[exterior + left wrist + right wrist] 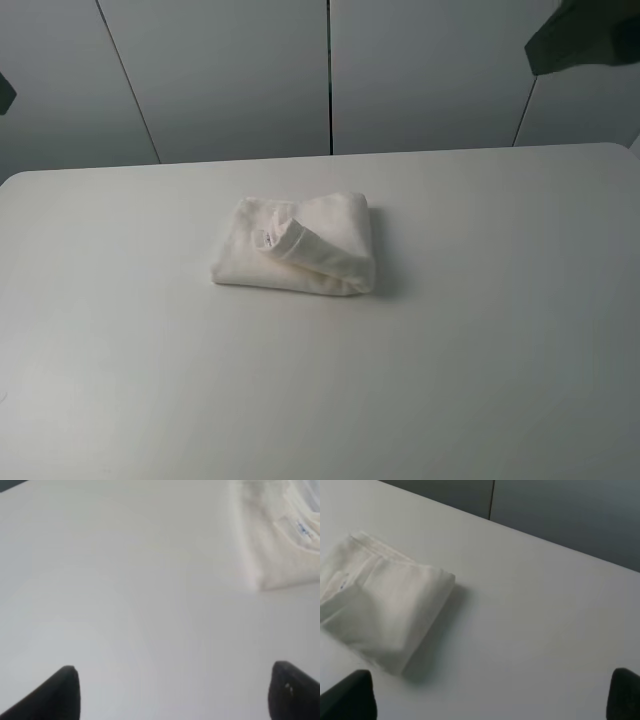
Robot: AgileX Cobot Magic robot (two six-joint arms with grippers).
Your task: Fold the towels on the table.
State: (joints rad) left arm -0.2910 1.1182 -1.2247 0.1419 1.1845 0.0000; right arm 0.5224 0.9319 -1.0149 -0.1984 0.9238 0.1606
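Bare desk (320,400) fronts the overhead view, folded towel (297,245) bundled mid-desk, apparently finished; left wrist view shows the left pincer (175,692) wide open, empty; right wrist view, the right pincer (492,695) likewise, both clear of it.

place: lab-like test cell | evidence: bare white table (500,350), grey panelled wall (230,70)
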